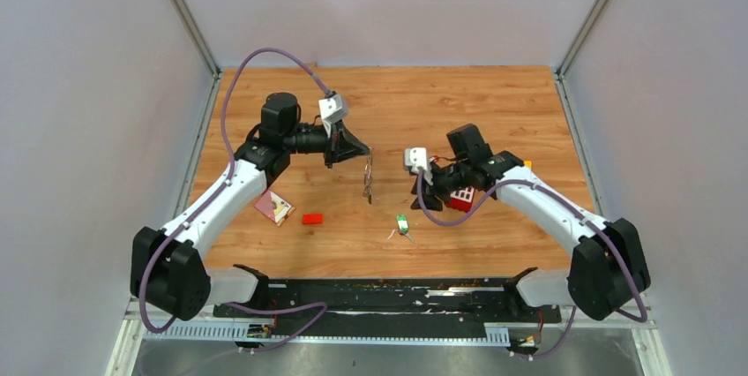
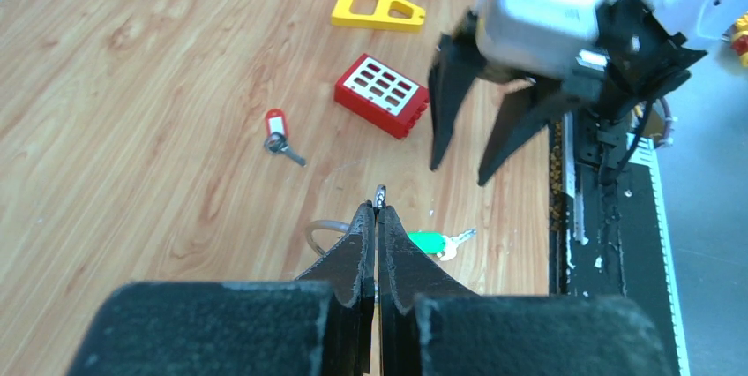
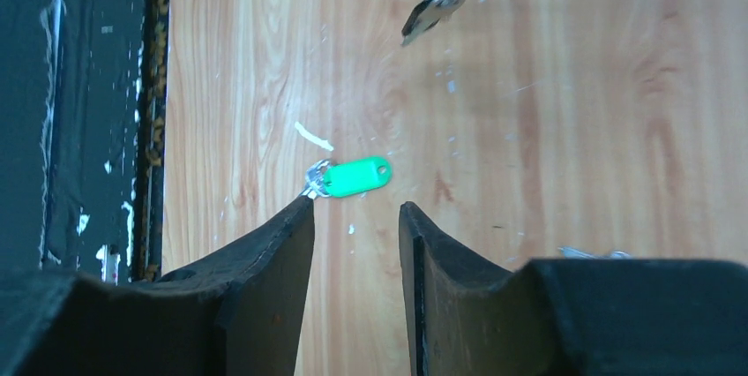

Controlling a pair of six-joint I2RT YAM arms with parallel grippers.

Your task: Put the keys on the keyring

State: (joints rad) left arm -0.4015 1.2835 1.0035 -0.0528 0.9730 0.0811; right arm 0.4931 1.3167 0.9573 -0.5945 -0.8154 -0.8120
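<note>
My left gripper [image 1: 362, 154] is shut on the thin silver keyring [image 1: 368, 167] and holds it above the table, with keys [image 1: 367, 187] hanging from it. In the left wrist view the fingers [image 2: 377, 208] are pressed together on a bit of metal, and part of the ring [image 2: 319, 228] shows behind them. My right gripper [image 1: 427, 192] is open and empty, hovering to the right of the ring. Its open fingers [image 3: 356, 208] stand well above the table, short of a green-headed key [image 3: 353, 176] that lies on it. The hanging keys [image 3: 437, 1] show at the top of the right wrist view.
A red block with white squares [image 2: 381, 94] lies under my right arm, a yellow plastic piece [image 2: 377, 3] beyond it. A red-tagged key [image 2: 277, 131] lies near them. A small red block [image 1: 312, 218] and a flat reddish piece [image 1: 273, 206] lie by my left arm.
</note>
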